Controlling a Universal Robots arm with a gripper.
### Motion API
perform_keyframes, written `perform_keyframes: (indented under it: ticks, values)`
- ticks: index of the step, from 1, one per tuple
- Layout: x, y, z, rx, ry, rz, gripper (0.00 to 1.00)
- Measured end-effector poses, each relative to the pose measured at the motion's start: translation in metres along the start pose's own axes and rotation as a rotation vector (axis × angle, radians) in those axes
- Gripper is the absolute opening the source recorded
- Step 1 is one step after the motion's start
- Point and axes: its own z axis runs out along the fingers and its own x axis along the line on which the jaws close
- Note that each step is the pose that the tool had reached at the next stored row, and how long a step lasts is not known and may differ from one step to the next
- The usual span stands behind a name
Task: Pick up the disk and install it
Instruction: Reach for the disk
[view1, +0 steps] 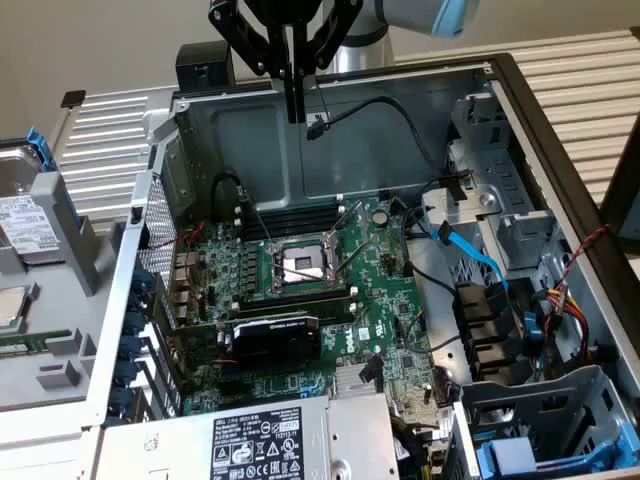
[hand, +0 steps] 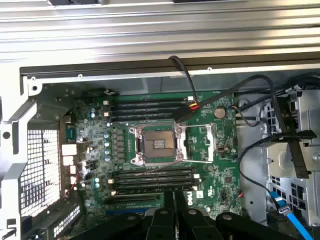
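I see the rectangular silver-grey metal disk, with white printed label and blue plastic carrier, resting in a grey rack at the exterior view's left edge, partly cut off.

A black gripper hangs over the open grey metal computer case, its fingers pressed together with nothing between them. Inside the case lies a green motherboard, with a black graphics card seated across it. The silver-grey rectangular disk, with a white printed label and a blue end tab, stands in a grey plastic holder at the exterior view's left, outside the case and well apart from the gripper.
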Motion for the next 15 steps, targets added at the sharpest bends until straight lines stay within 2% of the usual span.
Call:
perform_keyframes:
  ticks: [12, 15]
  values:
    - [0.0, 0.0, 0.0, 0.0, -0.0001, 0.0, 0.15]
    - [0.003, -0.0002, -0.0001, 0.0001, 0.0, 0.0, 0.15]
